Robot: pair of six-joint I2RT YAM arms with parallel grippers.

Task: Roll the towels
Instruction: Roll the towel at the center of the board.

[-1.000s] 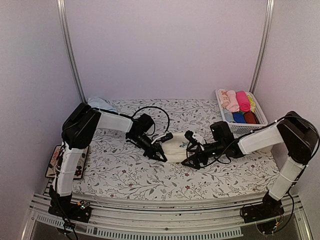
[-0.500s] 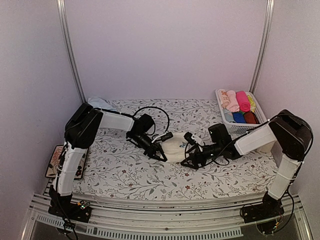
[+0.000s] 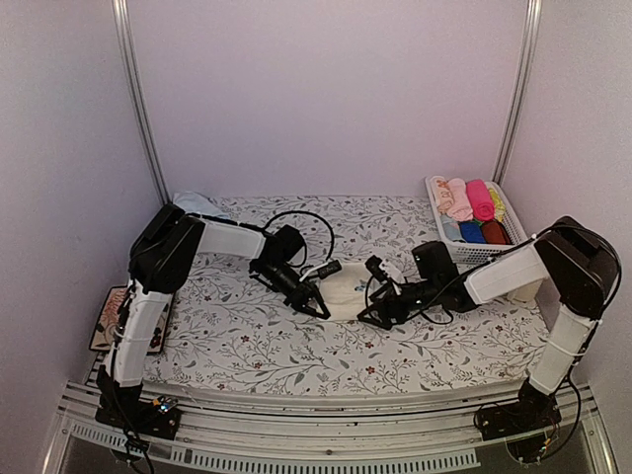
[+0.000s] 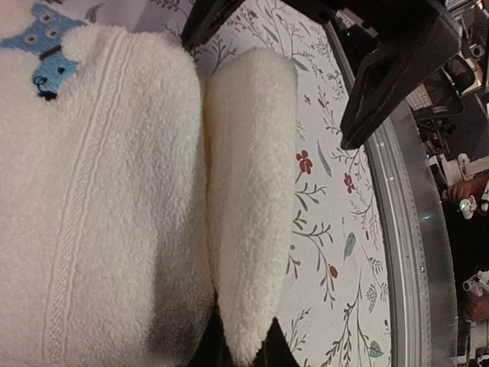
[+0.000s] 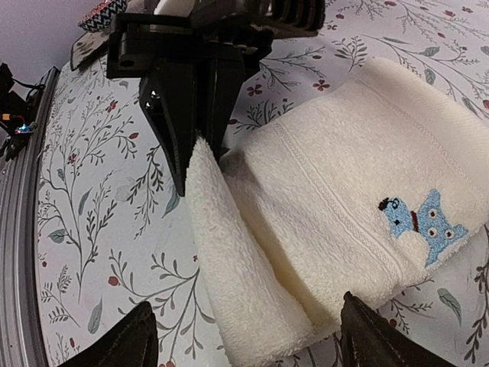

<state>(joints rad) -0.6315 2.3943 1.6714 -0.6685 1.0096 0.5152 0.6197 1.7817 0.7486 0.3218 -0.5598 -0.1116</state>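
Observation:
The cream towel [image 3: 343, 289] lies on the floral cloth between my two grippers, with a blue animal patch [image 5: 424, 222] on it. Its near edge is folded up into a thick lip [image 4: 248, 191]. My left gripper [image 4: 243, 349] is shut on one end of that lip, and it also shows in the top view [image 3: 314, 296]. My right gripper [image 5: 252, 325] is open, its fingers [image 5: 141, 336] wide apart on either side of the lip's other end; it also shows in the top view [image 3: 379, 298]. The light blue towel [image 3: 197, 205] lies crumpled at the back left corner.
A white basket [image 3: 435, 200] at the back right holds rolled pink, hot-pink, blue and maroon cloths. A patterned mat [image 3: 107, 318] lies on the table's left side. The metal rail [image 3: 326, 405] runs along the near edge.
My right gripper has shifted slightly at the towel's right end and its arm has drawn in a little. My left gripper has stayed shut on the fold.

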